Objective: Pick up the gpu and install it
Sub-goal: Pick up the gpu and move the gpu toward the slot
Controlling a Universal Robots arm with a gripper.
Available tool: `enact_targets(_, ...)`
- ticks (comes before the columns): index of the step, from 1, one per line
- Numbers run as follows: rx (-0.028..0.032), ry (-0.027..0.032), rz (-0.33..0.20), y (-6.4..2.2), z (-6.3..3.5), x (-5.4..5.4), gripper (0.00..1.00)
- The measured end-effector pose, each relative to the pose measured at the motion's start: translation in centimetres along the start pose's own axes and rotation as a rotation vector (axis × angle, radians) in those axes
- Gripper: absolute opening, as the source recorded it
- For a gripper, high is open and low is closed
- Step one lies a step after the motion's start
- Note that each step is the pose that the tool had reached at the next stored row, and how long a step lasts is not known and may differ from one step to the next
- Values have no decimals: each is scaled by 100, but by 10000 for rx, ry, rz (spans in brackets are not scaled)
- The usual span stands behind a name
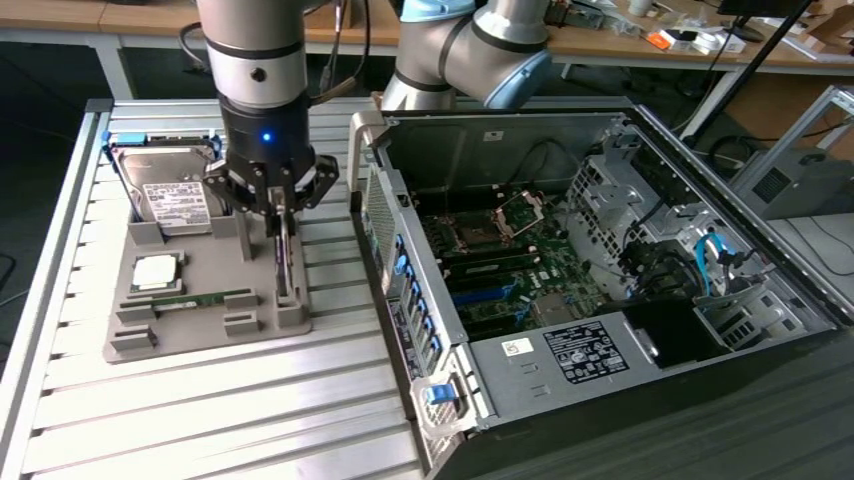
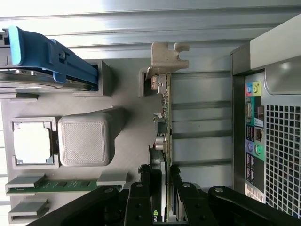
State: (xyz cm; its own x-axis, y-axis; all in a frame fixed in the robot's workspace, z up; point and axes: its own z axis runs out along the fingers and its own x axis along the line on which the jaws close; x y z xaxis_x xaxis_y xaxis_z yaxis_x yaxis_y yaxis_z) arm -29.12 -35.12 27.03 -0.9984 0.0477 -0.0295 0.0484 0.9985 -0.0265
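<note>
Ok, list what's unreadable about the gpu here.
- gpu faces: exterior view, card stands edge-on.
- gpu's top edge: exterior view, claw covers it.
- gpu's gripped end: wrist view, behind the claw, cut off by the frame edge.
- Free slot in the case: exterior view, too small to tell.

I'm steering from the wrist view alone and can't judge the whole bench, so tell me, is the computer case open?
Observer: Yes. The computer case lies on its side with the open side up, and the motherboard is exposed.
Operator: Where is it relative to the parts holder?
Observer: It sits close beside the grey tray, at the exterior view's right.
Operator: Is the gpu out of the holder?
Observer: No. The gpu stands on edge in its slot, with the gripper closed on its top edge.
</note>
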Motion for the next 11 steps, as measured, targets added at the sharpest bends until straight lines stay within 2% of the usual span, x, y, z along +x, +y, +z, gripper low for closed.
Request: enact_targets(11, 0, 0, 0, -2, -70, -2, 27)
